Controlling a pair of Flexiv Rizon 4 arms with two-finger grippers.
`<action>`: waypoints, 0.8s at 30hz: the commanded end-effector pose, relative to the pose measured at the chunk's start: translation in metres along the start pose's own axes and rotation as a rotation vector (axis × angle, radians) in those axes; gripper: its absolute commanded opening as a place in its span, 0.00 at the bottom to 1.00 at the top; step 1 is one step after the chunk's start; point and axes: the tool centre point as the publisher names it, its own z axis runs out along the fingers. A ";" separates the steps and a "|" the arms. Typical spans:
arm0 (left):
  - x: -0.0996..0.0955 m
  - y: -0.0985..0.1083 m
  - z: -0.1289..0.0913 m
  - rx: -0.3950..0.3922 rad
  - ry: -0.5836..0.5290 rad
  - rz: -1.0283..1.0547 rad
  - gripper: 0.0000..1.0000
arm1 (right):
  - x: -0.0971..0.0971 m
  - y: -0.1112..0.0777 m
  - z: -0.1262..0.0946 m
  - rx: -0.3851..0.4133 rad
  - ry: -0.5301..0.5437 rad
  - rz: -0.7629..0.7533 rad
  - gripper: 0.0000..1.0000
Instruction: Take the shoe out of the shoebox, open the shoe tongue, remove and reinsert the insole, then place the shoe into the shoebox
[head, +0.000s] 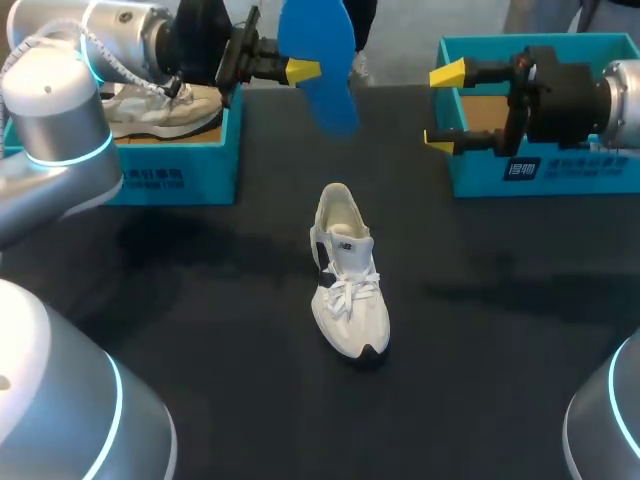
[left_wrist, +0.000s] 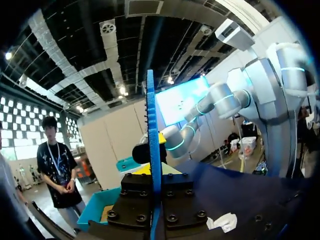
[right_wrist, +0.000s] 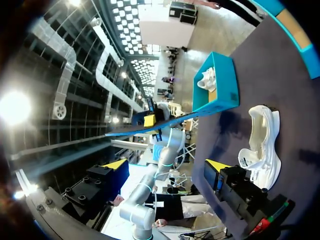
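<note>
Left gripper (head: 305, 70) pinching flat blue foam insole (head: 325, 90); right gripper (head: 443, 108) gaping wide, empty. Risk: floppy insole buckling or slipping while entering unsteadied white lace-up sneaker (head: 347, 275) below grippers.

Black table (head: 200, 300); second white sneaker (head: 160, 108) far left.

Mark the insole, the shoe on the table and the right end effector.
insole (head: 330, 95), head view, lower part of its blue face.
shoe (head: 346, 288), head view, on the laces.
right end effector (head: 443, 108), head view, midway between its yellow tips.
</note>
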 end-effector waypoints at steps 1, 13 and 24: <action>0.003 0.001 0.001 -0.005 -0.039 0.355 0.00 | -0.001 0.000 0.002 -0.002 -0.001 0.000 1.00; -0.001 0.003 0.002 -0.001 -0.062 0.508 0.00 | -0.001 0.000 0.002 -0.002 -0.001 0.000 1.00; -0.003 0.010 0.001 0.004 -0.068 0.885 0.00 | -0.001 0.000 0.002 -0.002 -0.001 0.000 1.00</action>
